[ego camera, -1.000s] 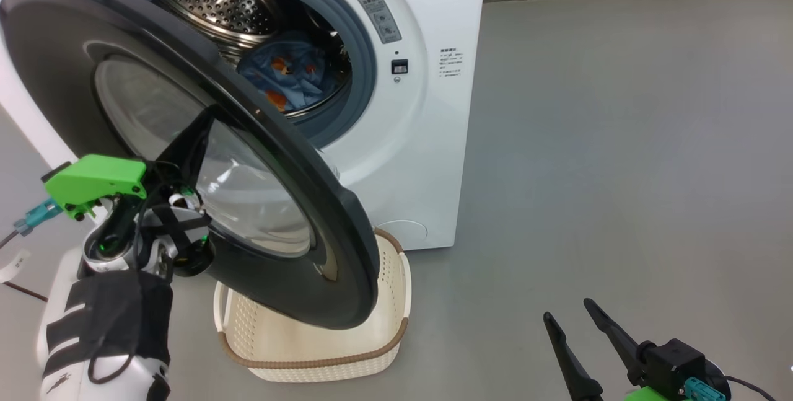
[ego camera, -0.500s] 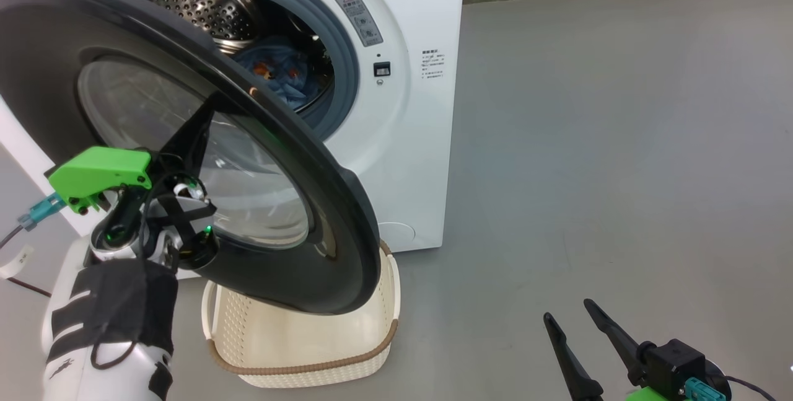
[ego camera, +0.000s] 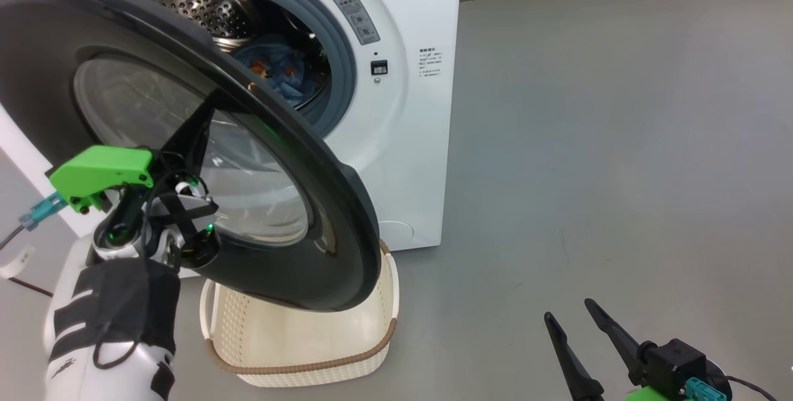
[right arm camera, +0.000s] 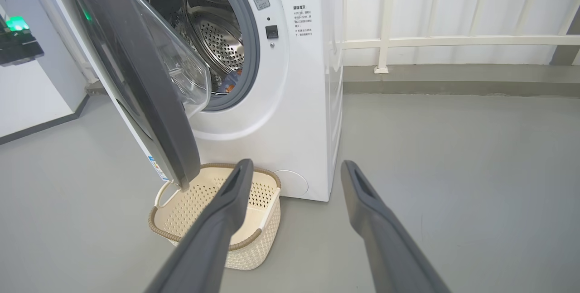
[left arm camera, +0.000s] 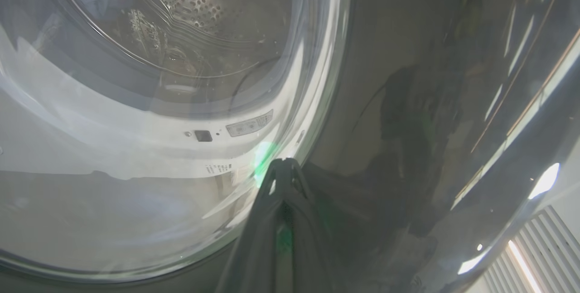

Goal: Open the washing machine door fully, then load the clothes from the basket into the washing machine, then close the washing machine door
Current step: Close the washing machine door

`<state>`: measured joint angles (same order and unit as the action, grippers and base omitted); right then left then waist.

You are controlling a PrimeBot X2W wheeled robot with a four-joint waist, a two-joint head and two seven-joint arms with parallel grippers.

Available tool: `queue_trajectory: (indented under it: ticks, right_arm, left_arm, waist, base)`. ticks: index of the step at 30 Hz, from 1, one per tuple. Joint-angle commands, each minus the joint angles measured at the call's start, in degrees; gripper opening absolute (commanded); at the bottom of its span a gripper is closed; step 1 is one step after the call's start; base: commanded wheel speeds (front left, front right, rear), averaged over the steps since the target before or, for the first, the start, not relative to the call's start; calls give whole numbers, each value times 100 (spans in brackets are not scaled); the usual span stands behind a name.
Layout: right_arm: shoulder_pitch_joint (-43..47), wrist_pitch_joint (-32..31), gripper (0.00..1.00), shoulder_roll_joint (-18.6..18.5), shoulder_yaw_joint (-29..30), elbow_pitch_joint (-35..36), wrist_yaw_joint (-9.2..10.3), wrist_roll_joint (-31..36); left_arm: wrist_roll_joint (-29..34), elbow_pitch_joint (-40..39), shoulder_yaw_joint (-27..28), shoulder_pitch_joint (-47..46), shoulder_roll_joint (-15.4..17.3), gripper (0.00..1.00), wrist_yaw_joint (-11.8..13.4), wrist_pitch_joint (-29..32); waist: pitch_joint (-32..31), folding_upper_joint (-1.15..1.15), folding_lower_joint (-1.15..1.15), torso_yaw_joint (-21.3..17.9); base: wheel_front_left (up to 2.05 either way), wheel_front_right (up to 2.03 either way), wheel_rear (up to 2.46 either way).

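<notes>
At left of the head view, L claw is pinched fully shut w/ nothing between the fingers. Per L wrist cam, the tips sit against the outer face of the door, right where the glass meets the black rim. R claw hangs at lower right, fingers spread wide, gripping nothing, well apart from door and basket, over the grey floor.

Door stands part-open. Its hinge side is at the washer's left, the free edge is swung out toward me, and the outer face is turned my way. R wrist cam shows it nearly edge-on, glass bowl bulging back toward the drum. It's round, so no long axis to call. Its lowest edge hangs over the basket.

Clothes: blue fabric w/ orange print lies low inside the drum, behind the grey seal. I can't make out any other garment in there.

Basket sits on the floor just in front of the washer, under the door. One handle shows at its left end, and the perforated walls and bottom show bare.
</notes>
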<state>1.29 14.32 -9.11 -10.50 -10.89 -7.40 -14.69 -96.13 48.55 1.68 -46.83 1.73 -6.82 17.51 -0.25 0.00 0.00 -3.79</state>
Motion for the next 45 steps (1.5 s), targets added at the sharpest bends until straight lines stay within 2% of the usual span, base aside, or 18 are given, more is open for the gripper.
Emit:
queue_trajectory:
  ticks: [1, 13, 14, 17, 18, 19, 27, 30, 37, 40, 45]
  right_arm:
    - [-69, 68, 100, -30, -115, 128, -9, -1]
    - [9, 68, 100, 22, -15, 149, -9, 7]
    - [22, 68, 100, 28, -6, 150, -9, 9]
    - [52, 68, 100, 42, 19, 158, -9, 13]
    - [61, 68, 100, 44, 28, 163, -9, 13]
    - [70, 68, 100, 46, 36, 168, -9, 15]
    - [101, 68, 100, 49, 78, 194, -9, 27]
    - [125, 68, 100, 46, 117, 202, -9, 35]
    - [150, 68, 100, 27, 191, 225, -9, 53]
    - [149, 68, 100, 25, 215, 241, -9, 57]
    - [177, 68, 100, 16, 271, 258, -9, 58]
  left_arm:
    - [71, -259, 74, -243, 125, 0, -66, -37]
    - [1768, -834, -1044, 339, 675, 0, -67, -746]
    - [1905, -898, -1131, 416, 724, 5, -67, -837]
    - [2371, -1015, -1377, 614, 891, 55, -67, -1186]
    - [2524, -1041, -1460, 678, 931, 89, -67, -1296]
    - [2675, -1064, -1537, 736, 970, 100, -66, -1406]
    - [3754, -1208, -2083, 1213, 1251, 100, 49, -2237]
    - [4284, -1232, -2286, 1464, 1378, 100, 236, -2783]
    - [4986, -1280, -2521, 1893, 1465, 100, 330, -3194]
    - [5473, -1374, -2501, 2129, 1524, 100, 511, -3242]
    - [6362, -2192, -1972, 2812, 1360, 100, 721, -3248]
  waist:
    - [0, 0, 0, 24]
    - [-21, 0, 0, 156]
    - [-24, 0, 0, 172]
    - [-31, 0, 0, 217]
    - [-35, 0, 0, 233]
    - [-35, 0, 0, 249]
    - [-35, 0, 0, 311]
    - [-36, 0, 0, 328]
    - [-31, 0, 0, 358]
    - [-33, 0, 0, 349]
    - [-22, 0, 0, 350]
  base:
    - [0, 0, 0]
    - [0, 0, 0]
    - [0, 0, 0]
    - [0, 0, 0]
    - [0, 0, 0]
    - [0, 0, 0]
    - [0, 0, 0]
    - [0, 0, 0]
    - [0, 0, 0]
    - [0, 0, 0]
    - [0, 0, 0]
